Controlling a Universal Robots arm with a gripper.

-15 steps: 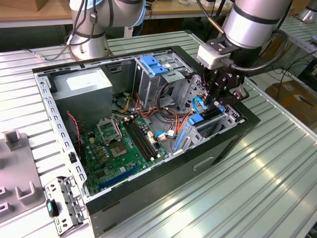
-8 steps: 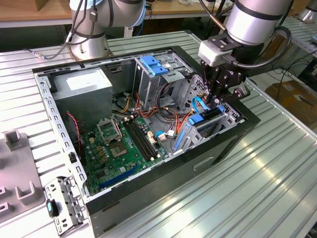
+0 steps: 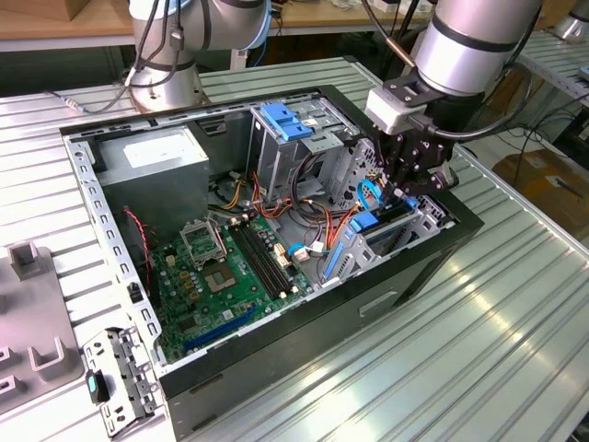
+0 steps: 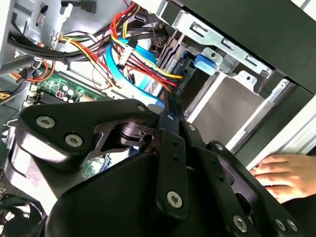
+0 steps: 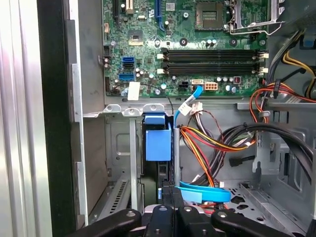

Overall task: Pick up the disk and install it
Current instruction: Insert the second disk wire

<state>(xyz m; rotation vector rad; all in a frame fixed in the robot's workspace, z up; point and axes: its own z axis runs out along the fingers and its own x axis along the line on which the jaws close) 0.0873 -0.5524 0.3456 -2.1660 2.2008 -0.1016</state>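
1. At the exterior view's left, a grey tray (image 3: 37, 304) rests on the ribbed desk (image 3: 479, 350); no drive lies loose there.
2. In the middle, the open computer case (image 3: 276, 359) shows its green circuit board (image 3: 230, 267) and a tall metal cage (image 3: 281, 157).
3. Toward the exterior view's right, the end effector (image 3: 405, 189) reaches down into the drive bay (image 3: 419, 230) at the case's near-right corner.
4. The disk (image 5: 158, 143), in its blue frame, stands on edge in that bay, largely inserted.
5. The end effector does not grip it.
6. Judged so, pickup looks done; final seating remains unconfirmed.
7. A hand (image 4: 284, 173) rests outside the case.
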